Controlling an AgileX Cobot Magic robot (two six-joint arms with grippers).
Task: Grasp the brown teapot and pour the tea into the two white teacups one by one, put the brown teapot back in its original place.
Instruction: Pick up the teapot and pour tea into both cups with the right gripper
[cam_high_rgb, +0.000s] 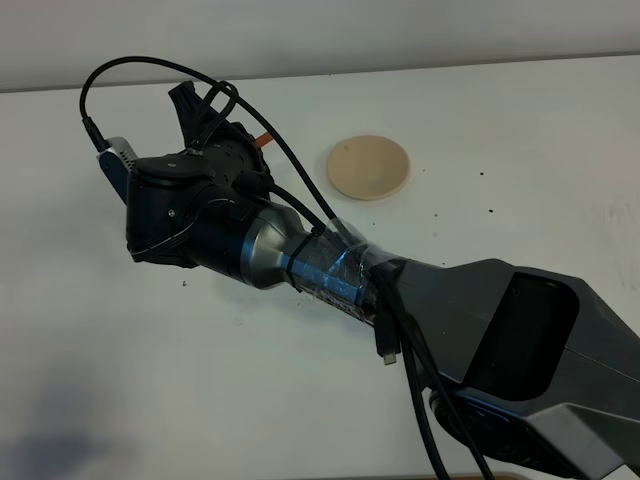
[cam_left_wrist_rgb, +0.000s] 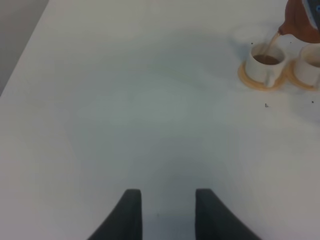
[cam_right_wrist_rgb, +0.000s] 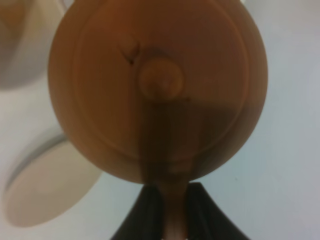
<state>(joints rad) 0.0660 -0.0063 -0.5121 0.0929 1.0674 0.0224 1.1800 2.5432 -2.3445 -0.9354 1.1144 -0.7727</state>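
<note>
The brown teapot (cam_right_wrist_rgb: 157, 85) fills the right wrist view, lid and knob facing the camera. My right gripper (cam_right_wrist_rgb: 172, 220) is shut on its stubby handle. In the left wrist view the teapot (cam_left_wrist_rgb: 302, 20) is tilted above the two white teacups, and a stream of tea runs into the nearer cup (cam_left_wrist_rgb: 265, 65), which holds brown tea. The second cup (cam_left_wrist_rgb: 310, 65) stands right beside it; each sits on an orange saucer (cam_left_wrist_rgb: 250, 80). In the exterior view my right gripper (cam_high_rgb: 205, 118) reaches across to the left and hides teapot and cups. The cream coaster (cam_high_rgb: 369, 167) lies bare. My left gripper (cam_left_wrist_rgb: 167, 215) is open and empty over the table.
The white table (cam_high_rgb: 520, 150) ends at a grey wall along the back. The right arm's body (cam_high_rgb: 480, 330) and cables cross the middle of the exterior view. A few dark specks lie near the saucers (cam_left_wrist_rgb: 266, 105).
</note>
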